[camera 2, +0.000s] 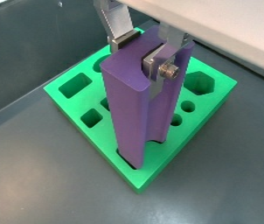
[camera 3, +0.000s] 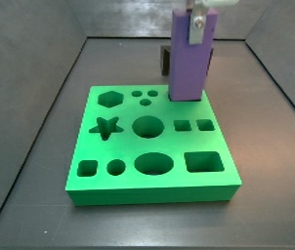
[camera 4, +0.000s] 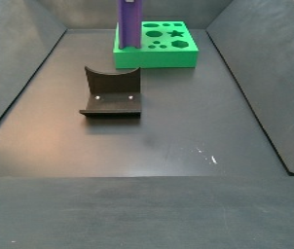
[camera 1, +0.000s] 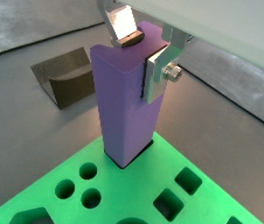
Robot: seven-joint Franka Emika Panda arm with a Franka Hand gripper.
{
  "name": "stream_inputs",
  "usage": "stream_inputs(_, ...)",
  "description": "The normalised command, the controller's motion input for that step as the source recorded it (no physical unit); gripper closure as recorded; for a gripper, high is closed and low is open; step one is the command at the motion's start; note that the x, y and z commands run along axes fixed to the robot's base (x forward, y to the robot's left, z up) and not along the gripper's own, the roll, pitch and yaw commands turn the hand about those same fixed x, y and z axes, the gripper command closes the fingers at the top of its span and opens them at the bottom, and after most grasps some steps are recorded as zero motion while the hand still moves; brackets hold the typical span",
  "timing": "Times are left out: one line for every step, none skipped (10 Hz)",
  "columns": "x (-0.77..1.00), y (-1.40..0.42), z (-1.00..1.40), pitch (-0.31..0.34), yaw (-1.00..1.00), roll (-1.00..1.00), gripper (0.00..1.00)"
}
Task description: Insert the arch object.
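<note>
My gripper [camera 1: 142, 54] is shut on the top of a tall purple bar [camera 1: 128, 105]. It shows the same way in the second wrist view [camera 2: 142, 51]. The bar stands upright with its lower end in a hole at the edge of the green board [camera 2: 87, 96]. In a side view the bar [camera 3: 189, 59] rises from the board's [camera 3: 150, 137] far right part, with the gripper [camera 3: 202, 15] above it. The bar [camera 4: 130, 24] and board [camera 4: 157, 49] also show far off in a side view. A small dark arch object is in view.
The dark fixture [camera 4: 111, 92], an upright with a curved top on a base plate, stands on the grey floor apart from the board. It also shows in a wrist view [camera 1: 65, 79]. The board has star, hexagon, round and square holes. Dark walls enclose the floor.
</note>
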Motion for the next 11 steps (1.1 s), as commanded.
stream_inputs(0.18, -0.02, -0.22, 0.036, -0.35, 0.0, 1.0)
stream_inputs(0.11, 0.0, -0.23, 0.034, -0.36, 0.0, 1.0)
stream_inputs(0.0, 0.0, -0.25, 0.004, -0.27, 0.0, 1.0)
stream_inputs(0.0, 0.0, -0.25, 0.0, -0.13, 0.0, 1.0)
stream_inputs(0.0, 0.0, -0.26, 0.0, -0.04, -0.01, 1.0)
stream_inputs(0.0, 0.0, -0.25, 0.0, 0.0, 0.0, 1.0)
stream_inputs(0.0, 0.0, -0.27, 0.026, 0.0, 0.03, 1.0)
stream_inputs(0.04, -0.03, -0.31, 0.049, 0.0, 0.08, 1.0)
stream_inputs(0.03, -0.01, -0.29, 0.041, 0.0, 0.09, 1.0)
stream_inputs(0.08, 0.0, -0.26, 0.053, 0.0, 0.14, 1.0)
stream_inputs(0.0, 0.0, -0.18, 0.011, 0.0, 0.08, 1.0)
